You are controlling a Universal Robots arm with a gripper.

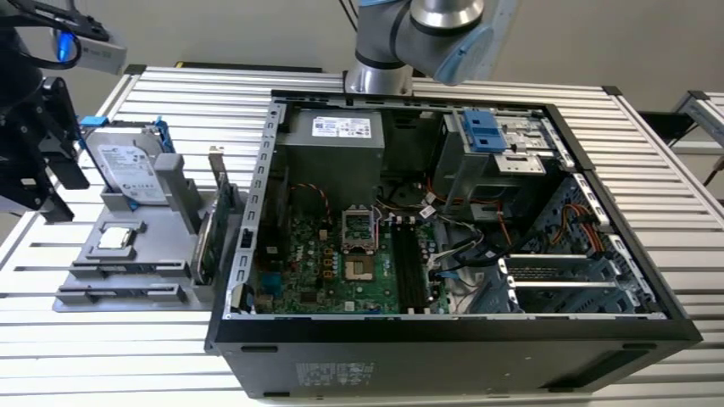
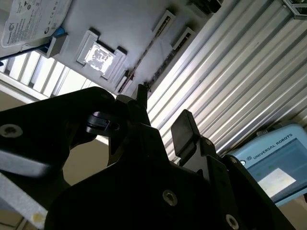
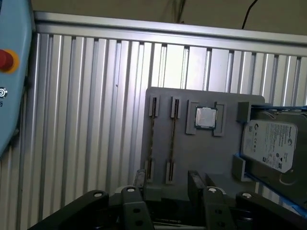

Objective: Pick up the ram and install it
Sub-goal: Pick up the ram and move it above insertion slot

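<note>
Two thin dark strips stand on edge in the slots of a grey holder (image 3: 216, 158); these look like the ram (image 3: 152, 139), with the second stick (image 3: 171, 141) beside it. In the exterior view the ram (image 1: 125, 270) is at the holder's near end, at the exterior view's left of the open computer case (image 1: 453, 331). My gripper (image 3: 167, 181) is open with nothing between its black fingers (image 3: 139, 179). It hovers above the holder's edge, close to one end of the ram slots. In the exterior view my gripper (image 1: 63, 191) hangs at the far left.
The holder (image 2: 120, 28) also carries a silver hard drive (image 1: 122, 165) in a blue frame, a processor chip (image 3: 206, 117) and an upright green expansion card (image 1: 215, 225). The case's motherboard (image 1: 339, 271) lies exposed. A pale blue pendant (image 2: 273, 167) rests on the ribbed metal table (image 3: 96, 120).
</note>
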